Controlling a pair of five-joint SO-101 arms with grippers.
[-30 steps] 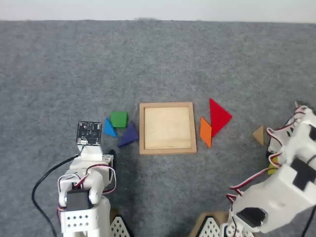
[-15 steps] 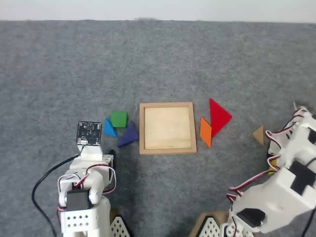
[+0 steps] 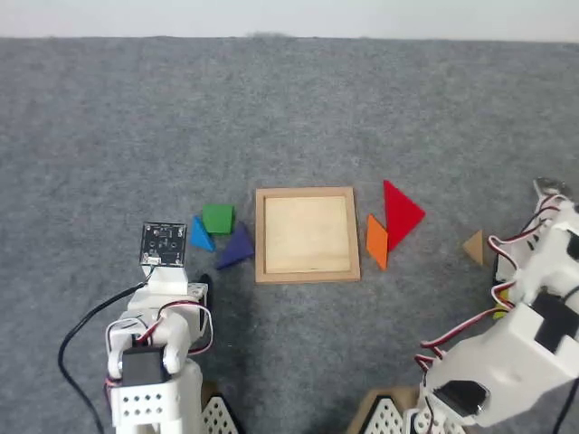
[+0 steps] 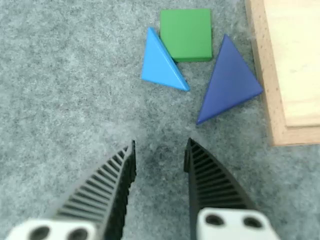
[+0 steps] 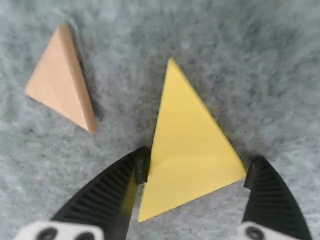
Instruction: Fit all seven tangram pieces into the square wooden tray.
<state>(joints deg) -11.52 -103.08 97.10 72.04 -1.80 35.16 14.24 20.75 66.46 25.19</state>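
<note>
Lying empty, the tray [image 3: 261, 235] awaits all seven pieces [image 3: 401, 213]; right gripper [image 5: 197, 169] fingers stand apart astride the yellow triangle [image 5: 187, 145], left gripper [image 4: 160, 146] fingers apart, holding nothing.

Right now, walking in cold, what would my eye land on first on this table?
The empty square wooden tray sits mid-table on the grey carpet, bright pieces flanking it: green square, blue triangle and dark blue triangle on one side, red triangle and orange piece on the other. Farther out, the right gripper straddles a yellow triangle, jaws open, a tan triangle lying nearby.
</note>
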